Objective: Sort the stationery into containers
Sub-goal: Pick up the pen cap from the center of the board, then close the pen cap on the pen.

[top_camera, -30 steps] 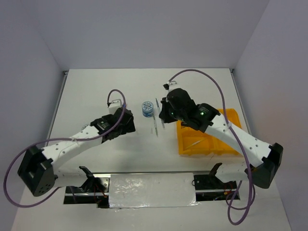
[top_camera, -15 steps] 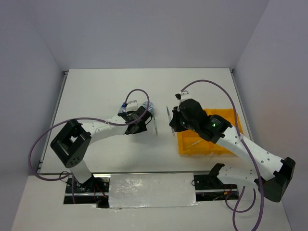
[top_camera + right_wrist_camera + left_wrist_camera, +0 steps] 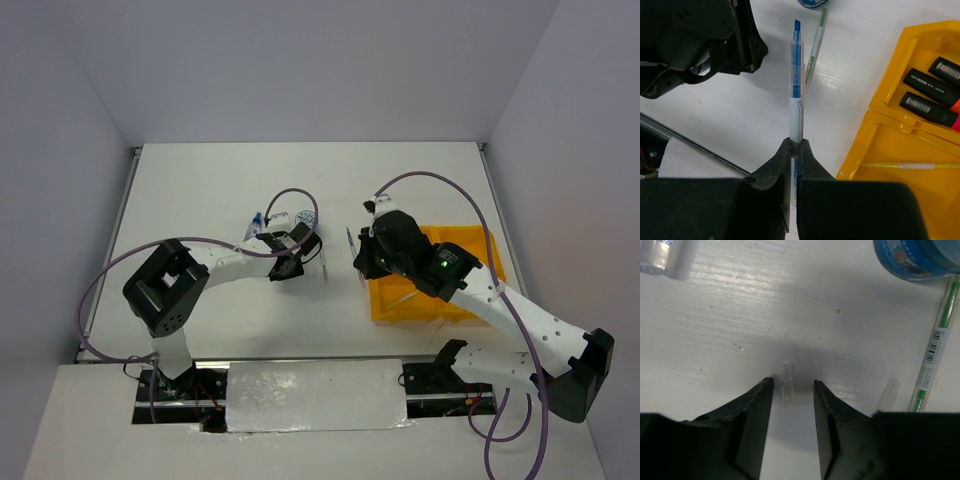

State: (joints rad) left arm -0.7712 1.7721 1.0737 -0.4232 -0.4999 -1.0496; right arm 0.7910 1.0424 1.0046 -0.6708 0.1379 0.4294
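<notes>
The left pincer [image 3: 792, 382] is hanging low over the white worktop [image 3: 740, 315] with its two black fingers spread partway. They are straddling a small clear tube [image 3: 786, 390] that is lying on the surface, with a gap showing on either side, so nothing is being pinched. A second clear bit [image 3: 888, 394] is lying off to the right, just beside a thin green pen [image 3: 935, 347]. A round blue-white pot [image 3: 917, 257] is sitting beyond that pen's far end. A clear bottle [image 3: 654, 255] is lying at the far left corner of the left wrist view, well apart from the pot. Over on the other side, the right pincer [image 3: 796, 144] is pressing together on a blue pen [image 3: 797, 95], gripping it by its white barrel. The blue tip is pointing straight out ahead of the fingers, towards the green pen and the pot. That pen is hovering over bare worktop just to the left of the orange-yellow tray [image 3: 885, 140], not over any compartment. Inside the tray, three short black highlighters [image 3: 927, 87] are lying side by side in a farther compartment, one showing an orange-red cap. A thin yellowish pen [image 3: 897, 165] is lying alone across the nearer compartment. The other compartments are hiding behind the right arm from above.
</notes>
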